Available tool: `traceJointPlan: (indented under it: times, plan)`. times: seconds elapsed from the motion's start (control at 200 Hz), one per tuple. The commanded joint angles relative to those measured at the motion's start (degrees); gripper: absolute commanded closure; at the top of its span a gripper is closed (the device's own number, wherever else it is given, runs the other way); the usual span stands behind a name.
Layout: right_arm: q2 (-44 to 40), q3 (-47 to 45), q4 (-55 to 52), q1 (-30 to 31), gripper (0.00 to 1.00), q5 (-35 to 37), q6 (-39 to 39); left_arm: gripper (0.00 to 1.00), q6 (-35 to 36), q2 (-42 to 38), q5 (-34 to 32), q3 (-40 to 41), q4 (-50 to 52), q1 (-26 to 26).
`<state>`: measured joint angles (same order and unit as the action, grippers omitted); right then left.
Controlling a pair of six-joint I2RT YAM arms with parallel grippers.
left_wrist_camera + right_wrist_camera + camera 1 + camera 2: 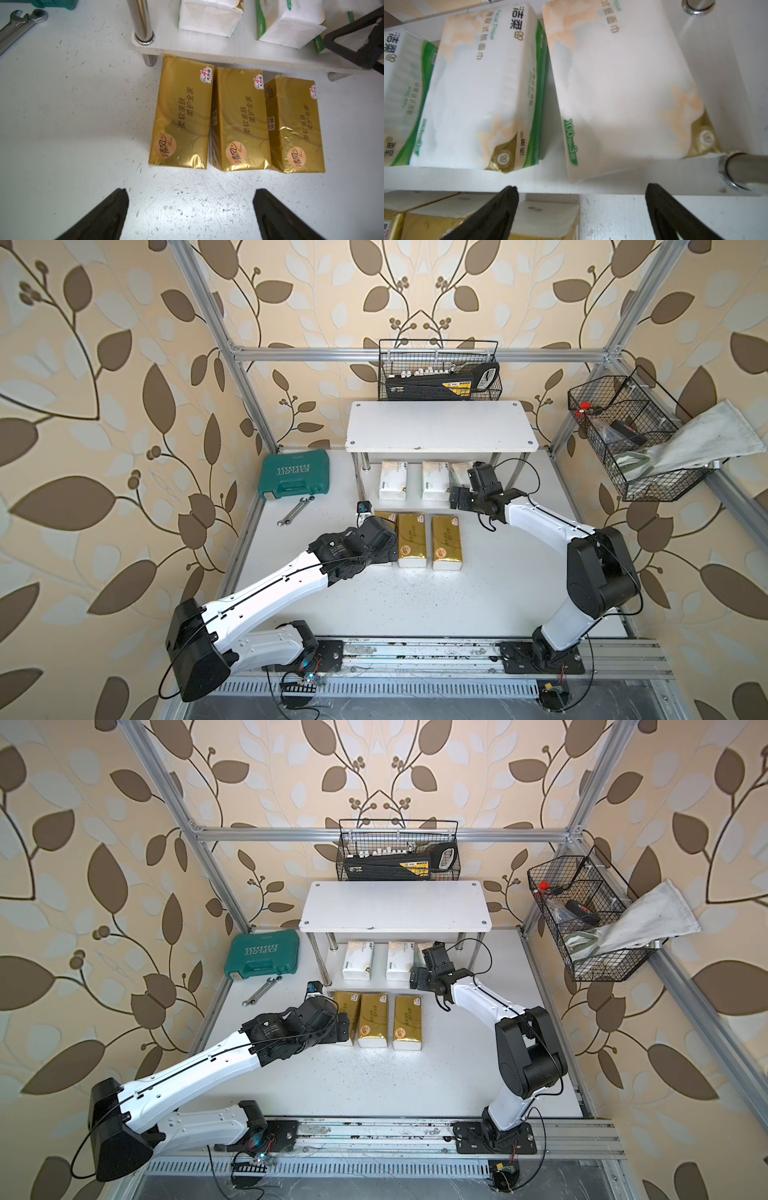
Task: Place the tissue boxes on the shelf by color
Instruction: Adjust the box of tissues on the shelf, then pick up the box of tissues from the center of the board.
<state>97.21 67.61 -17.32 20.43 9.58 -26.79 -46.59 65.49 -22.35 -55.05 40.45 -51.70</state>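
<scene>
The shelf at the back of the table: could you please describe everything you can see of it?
The shelf is a small two-tier rack of white boards on chrome legs, with screw heads at the top board's corners. It stands upright on the table. Its top board is bare; its lower board carries three white tissue packs side by side. Three gold packs lie on the table just in front of its lower board.

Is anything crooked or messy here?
Yes. On the shelf's lower board, the white tissue pack beside the chrome leg lies slanted, unlike its straight neighbour. A cloth also droops out of the side basket.
</scene>
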Motion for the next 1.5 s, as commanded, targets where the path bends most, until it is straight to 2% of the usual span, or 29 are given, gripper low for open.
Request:
traceJointPlan:
  times: [0.0, 0.775, 1.065, 1.285, 1.495]
  plan:
    - [1.5, 2.5, -0.1, 0.3, 0.01, -0.5, -0.9, 0.01, -0.7, -1.2, -0.7, 0.3, -0.4, 0.6]
    - [4.1, 6.2, -0.9, 2.5, 0.01, -1.3, -1.6, 0.01, -1.1, -1.4, -0.9, 0.6, 0.0, 0.6]
    - [-6.9, -2.8, 0.4, 4.7, 0.01, -1.0, -2.8, 0.01, -0.9, -1.2, -0.6, 0.7, -0.7, 0.6]
    - [-16.5, -8.5, -2.9, 7.0, 0.01, -0.3, -6.1, 0.01, -1.3, -2.5, -1.2, 1.1, -0.5, 0.6]
    - [-23.1, -12.9, -9.8, 13.9, 0.01, 5.2, -9.7, 0.01, -3.0, -4.4, -1.6, 2.2, 1.4, 0.6]
